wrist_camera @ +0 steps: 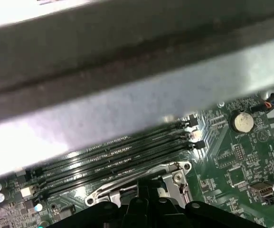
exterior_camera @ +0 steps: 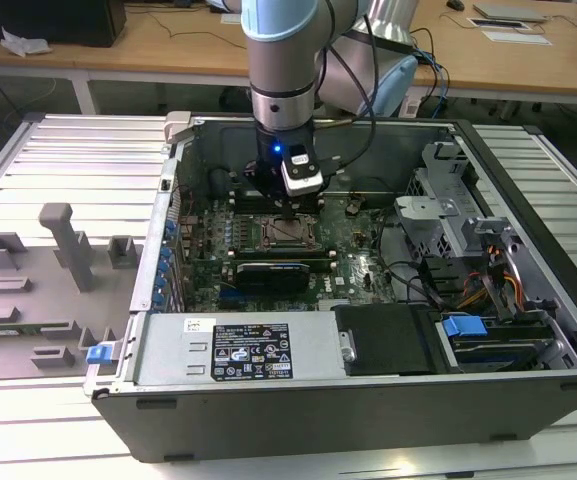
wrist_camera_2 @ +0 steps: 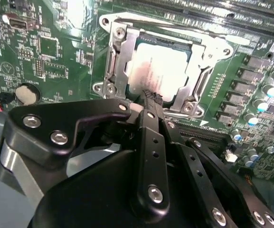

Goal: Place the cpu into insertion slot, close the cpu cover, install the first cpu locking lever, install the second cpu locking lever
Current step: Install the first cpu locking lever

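The cpu (wrist_camera_2: 163,71) lies flat in the insertion slot (wrist_camera_2: 112,61), its silver top showing through the window of the cpu cover (wrist_camera_2: 201,78), which lies down over it. A wire locking lever (wrist_camera_2: 174,29) runs along a side of the socket next to memory slots, also seen in the first wrist view (wrist_camera: 127,184). My gripper (wrist_camera_2: 151,97) is shut with nothing in it, its tip at the socket's back edge, beside the back memory slots. In the exterior view the gripper (exterior_camera: 290,212) hangs just above the socket (exterior_camera: 290,233) inside the open computer case.
Long black memory slots (wrist_camera: 118,156) lie beside the socket. A black expansion card (exterior_camera: 278,272) sits just in front of it. The case wall (wrist_camera: 127,95) stands close by the wrist. A drive cage (exterior_camera: 448,215) with cables is on the exterior view's right, and a grey fixture (exterior_camera: 58,250) on its left.
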{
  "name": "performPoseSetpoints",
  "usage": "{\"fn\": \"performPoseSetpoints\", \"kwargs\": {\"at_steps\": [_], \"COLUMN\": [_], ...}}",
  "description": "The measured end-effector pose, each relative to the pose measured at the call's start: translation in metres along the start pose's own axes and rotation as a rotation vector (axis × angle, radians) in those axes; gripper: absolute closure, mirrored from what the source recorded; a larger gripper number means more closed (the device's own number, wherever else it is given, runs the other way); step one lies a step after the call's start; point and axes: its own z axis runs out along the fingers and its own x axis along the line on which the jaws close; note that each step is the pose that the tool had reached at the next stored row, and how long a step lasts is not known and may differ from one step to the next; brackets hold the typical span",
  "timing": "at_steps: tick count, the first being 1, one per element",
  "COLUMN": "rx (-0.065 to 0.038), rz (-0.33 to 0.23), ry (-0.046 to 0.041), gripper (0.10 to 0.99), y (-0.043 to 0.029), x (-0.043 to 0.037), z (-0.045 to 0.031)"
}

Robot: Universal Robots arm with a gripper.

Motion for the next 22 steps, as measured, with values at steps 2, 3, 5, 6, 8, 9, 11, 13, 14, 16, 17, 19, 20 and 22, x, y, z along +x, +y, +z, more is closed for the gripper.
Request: {"fn": "performPoseSetpoints", "kwargs": {"at_steps": [2,3,5,6,8,9,11,13,14,16,17,19,20,22], "rx": [0.003,0.007,0.012,0.015,0.025,0.033,0.047,0.045,0.045,0.045,0.045,0.048,0.049,0.050], "rz": [0.000,-0.001,-0.001,-0.002,-0.003,-0.004,-0.007,-0.028,-0.046,-0.075,-0.086,-0.100,-0.102,-0.104], "ry": [-0.0010,-0.0021,-0.0039,-0.0048,-0.0081,-0.0110,-0.0153,-0.0147,-0.0142,-0.0139,-0.0140,-0.0147,-0.0150,-0.0153], "gripper": [0.980,0.980,0.980,0.980,0.980,0.980,0.980,0.980,0.980,0.980,0.980,0.980,0.980,0.980], "y": [-0.0023,-0.0041,-0.0077,-0.0097,-0.0141,-0.0164,-0.0196,-0.0196,-0.0196,-0.0196,-0.0195,-0.0192,-0.0191,-0.0186], "x": [-0.0008,-0.0013,-0.0025,-0.0031,-0.0043,-0.0049,-0.0052,-0.0052,-0.0052,-0.0052,-0.0054,-0.0058,-0.0060,-0.0066], "z": [-0.0001,-0.0002,-0.0003,-0.0004,-0.0005,-0.0006,-0.0008,-0.0008,-0.0008,-0.0013,-0.0020,-0.0064,-0.0087,-0.0148]}}
